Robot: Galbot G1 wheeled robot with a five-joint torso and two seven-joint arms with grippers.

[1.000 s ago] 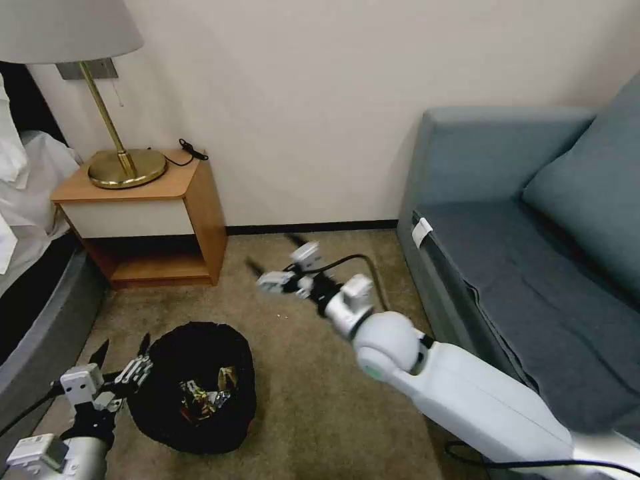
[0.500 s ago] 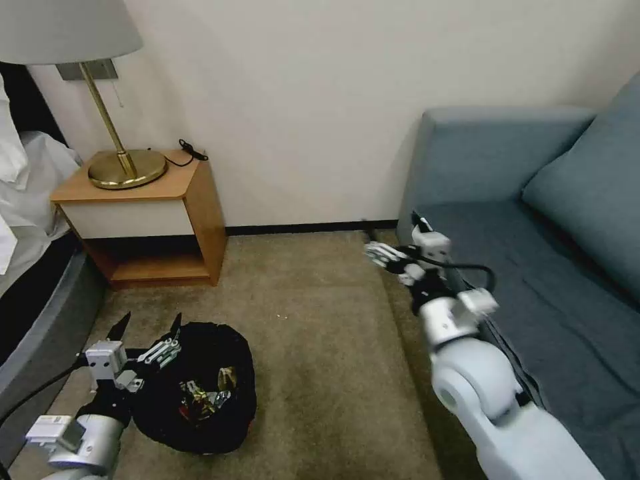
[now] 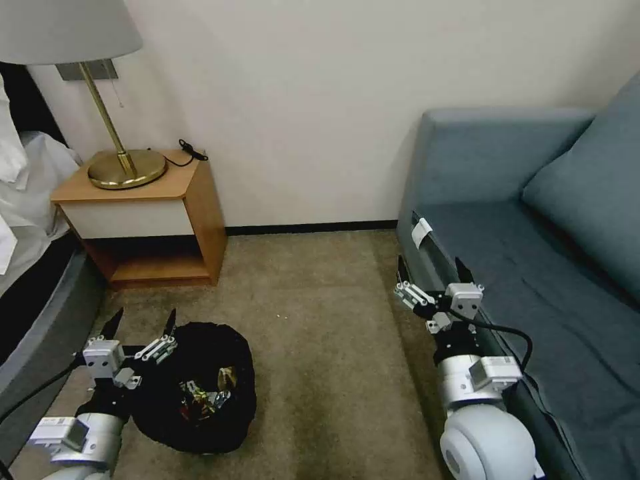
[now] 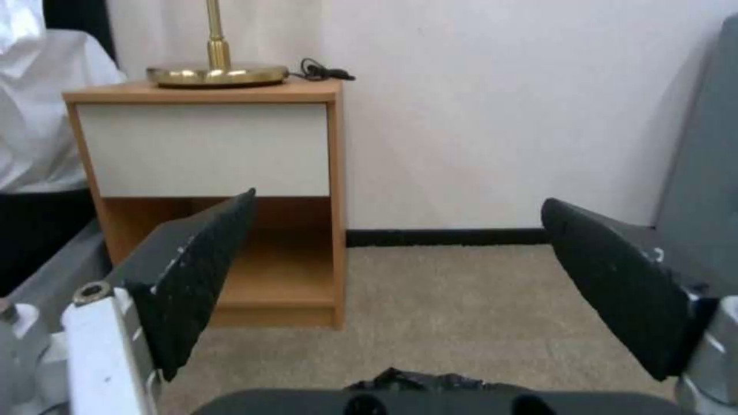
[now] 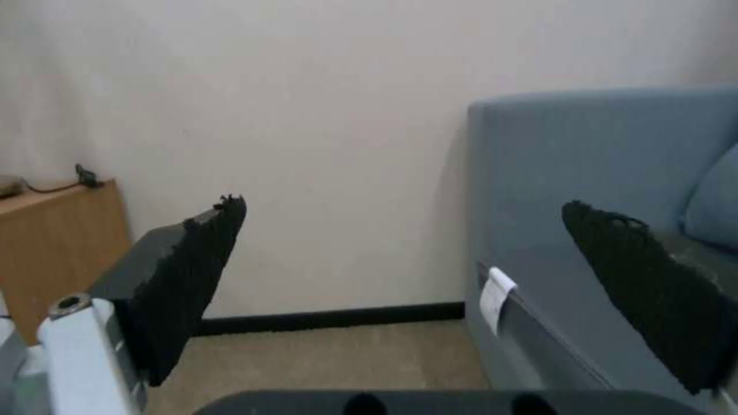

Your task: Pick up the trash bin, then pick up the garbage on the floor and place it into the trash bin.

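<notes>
Down on the carpet at our left sits the trash bin [image 3: 193, 387], wrappers seemingly inside; our left end effector [image 3: 139, 327], jaws spread and empty, hovers just above its near-left rim, far nearer than the right end effector [image 3: 432, 275], likewise released beside the sofa [image 3: 533, 267].

trash bin [image 3: 193, 393] on floor [image 3: 320, 320], front-left | nightstand [image 3: 143, 213] behind it, lamp [image 3: 123, 163] on top | sofa [image 3: 533, 267] right
</notes>
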